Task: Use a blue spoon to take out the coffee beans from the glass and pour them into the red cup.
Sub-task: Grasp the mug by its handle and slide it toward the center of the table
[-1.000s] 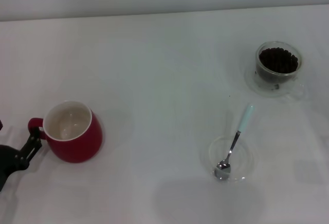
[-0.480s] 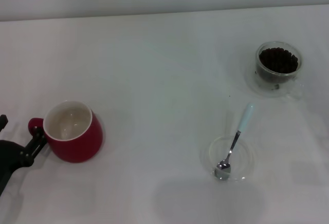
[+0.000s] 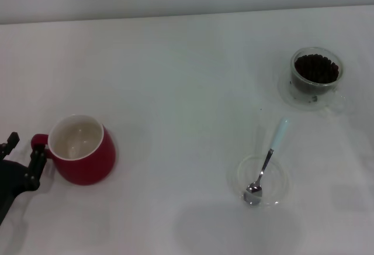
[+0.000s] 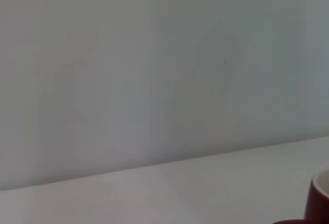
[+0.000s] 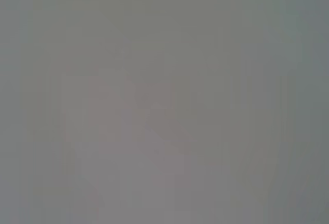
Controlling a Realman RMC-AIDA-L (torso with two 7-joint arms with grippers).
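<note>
Red cup (image 3: 82, 150) handle partly hidden | left gripper (image 3: 23, 157) cut off

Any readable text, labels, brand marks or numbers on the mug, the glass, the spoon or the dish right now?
None. No text shows on the red cup, the glass of coffee beans, the blue spoon or the clear dish it rests in. The left gripper beside the cup's handle shows no markings either.

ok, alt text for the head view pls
The left gripper, open, sits at the red cup's handle near the table's left edge. Opposite, the blue spoon rests in a clear dish; behind it, the glass holds coffee beans.
</note>
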